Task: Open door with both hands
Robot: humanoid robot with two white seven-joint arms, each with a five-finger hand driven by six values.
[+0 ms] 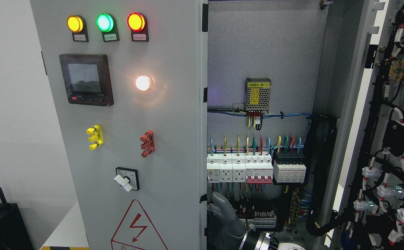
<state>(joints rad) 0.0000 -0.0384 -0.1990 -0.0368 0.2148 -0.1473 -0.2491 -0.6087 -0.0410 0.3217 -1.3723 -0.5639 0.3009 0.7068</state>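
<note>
- Cabinet doors first: the left door (pixel 125 139) fills the left half of the head view, its right edge near the picture's middle, and the right door (pixel 389 139) stands swung wide at the far right, its inner side and wiring facing us.
- Between the two doors the cabinet interior (pixel 261 52) is exposed, a grey back panel up top.
- One robot hand (pixel 224 218) shows at the bottom edge, just right of the left door's edge: grey fingers pointing up, a shiny metal wrist (pixel 257 241) below. The arm comes up from the bottom close to the middle, so left or right is not clear, and whether the fingers grip the door edge or merely rest near it I cannot tell.
- On the left door's face: yellow lamp (pixel 74 23), green lamp (pixel 104 22) and red lamp (pixel 136 21) in a row at the top, all lit.
- Below them, a dark display meter (pixel 86 79), with a glowing white lamp (pixel 142 83) to its right.
- Lower down, a yellow terminal block (pixel 94 137) and a red terminal block (pixel 147 143), then a rotary switch (pixel 127 179) with a white handle, and a red lightning warning triangle (pixel 137 227) at the bottom.
- Inside: a mesh-cased power supply (pixel 257 94) with a yellow label, coloured wires dropping to a row of white breakers and sockets (pixel 255 168).
- Black cable bundle (pixel 321 166) runs down the interior's right side.
- Far left: white wall (pixel 11 104) and a dark object (pixel 0 215) low in the corner.
</note>
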